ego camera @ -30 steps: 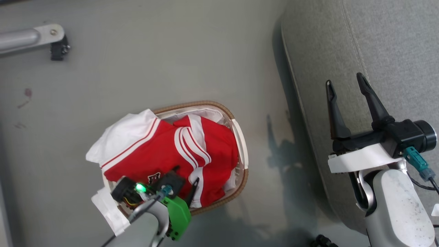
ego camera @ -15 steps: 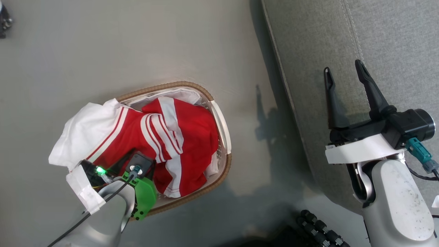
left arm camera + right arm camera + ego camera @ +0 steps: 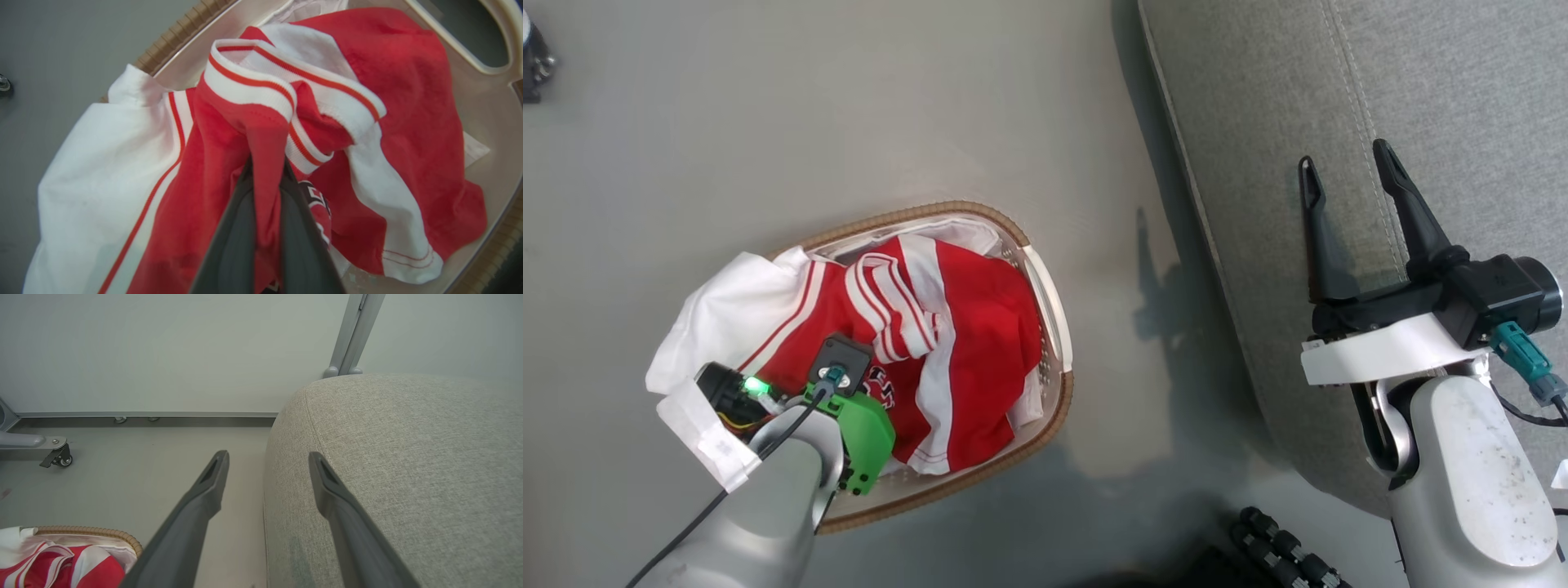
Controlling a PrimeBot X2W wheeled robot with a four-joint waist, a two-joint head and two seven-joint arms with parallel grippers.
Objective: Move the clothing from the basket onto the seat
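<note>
Two red garments with white stripes (image 3: 980, 343) lie heaped in the oval white basket (image 3: 1058, 384) on the floor. Black-and-white lettering (image 3: 880, 394) shows beside my left wrist. In the left wrist view my left gripper (image 3: 267, 165) is shut on a bunched red fold (image 3: 265, 139) just under a white-striped band, with the basket wall (image 3: 482, 134) behind it. The light-grey sofa (image 3: 1339, 82) stands to the right. My right gripper (image 3: 1343, 167) is open and holds nothing, hovering over the sofa's edge (image 3: 408, 457), its fingers (image 3: 212, 486) spread wide.
A white part of the clothing spills over the basket's left rim. A black ribbed part (image 3: 1282, 543) lies at the bottom edge and a castor (image 3: 531, 57) at the top left. A metal leg with a castor (image 3: 57, 457) and a grey post (image 3: 351, 335) stand by the wall.
The camera has shifted. My left gripper has gone down into the heap and shut on a red fold, and the striped fabric has bunched up around it. The right gripper has hardly moved.
</note>
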